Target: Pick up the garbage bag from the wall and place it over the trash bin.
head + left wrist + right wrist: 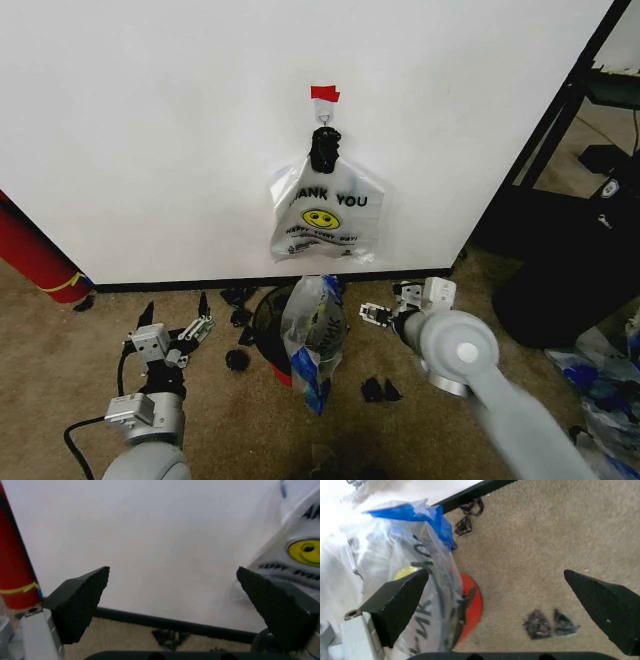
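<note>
Head view: the garbage bag (314, 340), clear with blue side panels, drapes over the trash bin (272, 335) on the carpet (60, 370), between the 2 grippers. The right gripper (372, 314) sits just beside the bag, jaws apart and empty. The left gripper (196, 331) hangs farther off, also spread and empty. Above both, a white "THANK YOU" bag (318, 220) hangs on the wall (150, 120) under red tape (324, 94).

Left wrist view: the left gripper (172, 603), wide open, faces the wall (150, 536) and baseboard (170, 623).

Right wrist view: the garbage bag (400, 555) lies at 1 finger of the open right gripper (495, 607), the bin's red base (472, 611) beneath.
</note>
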You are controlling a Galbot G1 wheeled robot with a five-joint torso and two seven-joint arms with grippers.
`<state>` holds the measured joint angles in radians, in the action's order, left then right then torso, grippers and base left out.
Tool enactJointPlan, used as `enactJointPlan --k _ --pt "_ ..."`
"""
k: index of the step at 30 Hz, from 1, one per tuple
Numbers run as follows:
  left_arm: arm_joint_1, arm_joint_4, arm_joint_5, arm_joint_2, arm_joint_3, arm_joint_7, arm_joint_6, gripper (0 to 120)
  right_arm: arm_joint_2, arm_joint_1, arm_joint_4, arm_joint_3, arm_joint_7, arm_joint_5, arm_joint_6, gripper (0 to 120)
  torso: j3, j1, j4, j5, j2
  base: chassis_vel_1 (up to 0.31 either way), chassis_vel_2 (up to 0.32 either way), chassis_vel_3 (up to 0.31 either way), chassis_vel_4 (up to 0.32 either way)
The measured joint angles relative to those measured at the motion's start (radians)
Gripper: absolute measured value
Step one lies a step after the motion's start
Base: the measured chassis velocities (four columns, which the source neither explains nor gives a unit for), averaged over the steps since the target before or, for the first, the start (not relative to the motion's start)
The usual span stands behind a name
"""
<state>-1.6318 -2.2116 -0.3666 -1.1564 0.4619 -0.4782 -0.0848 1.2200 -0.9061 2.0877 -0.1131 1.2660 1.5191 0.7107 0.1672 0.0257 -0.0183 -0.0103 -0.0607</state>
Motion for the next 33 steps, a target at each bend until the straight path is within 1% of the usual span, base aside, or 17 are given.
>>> enactJointPlan --k 1,3,6,8,14,17,21,27,33 --pt "0.0 0.0 0.0 0.0 0.0 0.0 0.0 100 0.0 0.0 0.0 0.0 0.0 0.0 0.0 100 0.0 0.0 0.0 0.0 0.0 0.0 0.0 0.0 0.0" --pt "0.001 0.0 -0.016 -0.012 -0.008 -0.014 0.029 100 0.04 0.01 -0.017 -0.001 0.027 0.002 -0.004 100 0.0 0.0 0.0 -0.0001 0.0 0.0 0.0 0.0 0.0" --pt "0.002 0.001 -0.023 -0.02 -0.014 -0.028 0.049 100 0.09 0.038 -0.043 0.018 0.067 0.023 -0.004 100 0.0 0.0 0.0 -0.0001 0.0 0.0 0.0 0.0 0.0" --pt "0.003 0.002 -0.025 -0.021 -0.015 -0.033 0.054 100 0.103 0.047 -0.05 0.027 0.078 0.032 -0.003 100 0.0 0.0 0.0001 -0.0001 0.0 0.0 0.0 0.0 0.0" --pt "0.013 0.003 -0.081 -0.02 -0.019 -0.056 0.082 100 0.163 0.099 -0.086 0.111 0.159 0.093 -0.003 100 0.0 0.0 0.0002 0.0 0.0 0.0 0.0 0.0 0.0" --pt "0.017 0.007 -0.084 -0.021 -0.019 -0.06 0.085 100 0.162 0.109 -0.104 0.137 0.18 0.114 0.0 100 0.0 0.0 0.0003 -0.0001 0.0 0.0 0.0 0.0 0.0" --pt "0.014 0.012 -0.086 -0.034 -0.019 -0.066 0.085 100 0.136 0.1 -0.121 0.159 0.2 0.133 0.016 100 0.0 0.0 0.0001 0.0 0.0 0.0 0.0 0.0 0.0" --pt "0.012 0.013 -0.103 -0.042 -0.027 -0.073 0.089 100 0.144 0.063 -0.143 0.149 0.197 0.121 0.02 100 0.0 0.0 0.0001 0.0003 0.0 0.0 0.0 0.0 0.0" --pt "0.021 0.02 -0.103 -0.041 -0.036 -0.073 0.089 100 0.162 0.069 -0.185 0.135 0.18 0.108 0.02 100 0.0 0.0 0.0001 0.0002 0.0 0.0 0.0 0.0 0.0"
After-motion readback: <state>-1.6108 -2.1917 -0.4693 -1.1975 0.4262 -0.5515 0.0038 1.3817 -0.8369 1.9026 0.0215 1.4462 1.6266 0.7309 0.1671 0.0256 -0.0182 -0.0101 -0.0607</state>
